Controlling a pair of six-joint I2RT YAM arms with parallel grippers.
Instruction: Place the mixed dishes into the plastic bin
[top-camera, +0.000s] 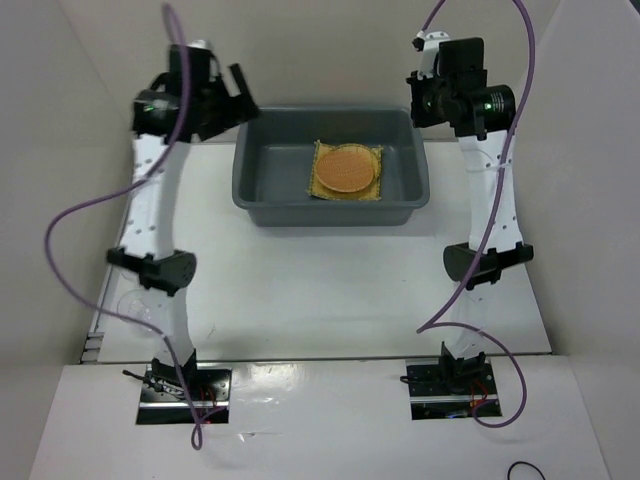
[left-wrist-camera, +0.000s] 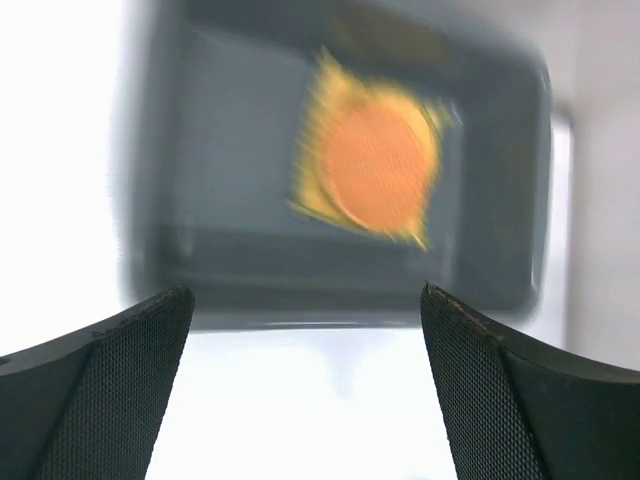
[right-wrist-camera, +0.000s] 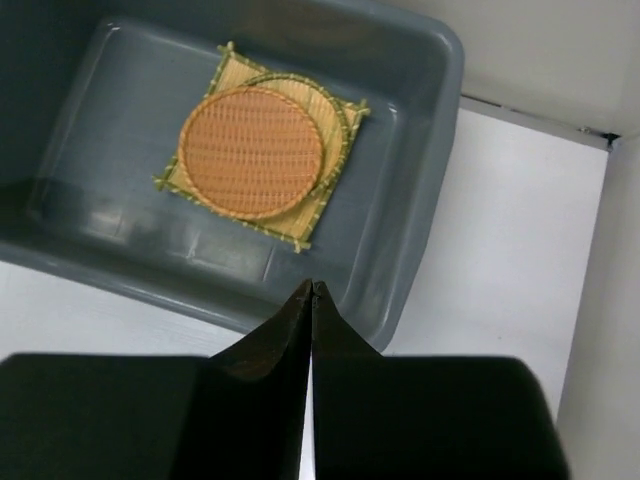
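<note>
Listing what is hard to read first: the left wrist view is smeared, so there the plastic bin (left-wrist-camera: 210, 190) and its contents show only as a grey block with an orange-and-yellow patch.

- Left gripper (left-wrist-camera: 305, 300): jaws spread wide, nothing between them, hanging above the bin's left rim.
- Right gripper (right-wrist-camera: 312, 286): jaws clenched tip to tip, nothing in them, and its dark body cuts off the bottom of its own view.
- Square mat (right-wrist-camera: 196, 182): flat on the bin floor, right of centre, mostly covered, with only its corners and fringe showing.
- Yellow tray (right-wrist-camera: 333, 113): on the mat, visible only as a crescent with a green rim.
- Orange tray (right-wrist-camera: 250, 150): topmost, fully visible, overlapping the yellow one.
- Faint clear shape (top-camera: 135, 300): on the table (top-camera: 330, 290) beside the left arm's lower link, and we cannot tell what it is.

The bin stands at the table's far end, between the two wrists. Its left half shows bare grey floor. White table runs from its near wall to the arm bases. A strip of table lies between its right wall and the side panel.
</note>
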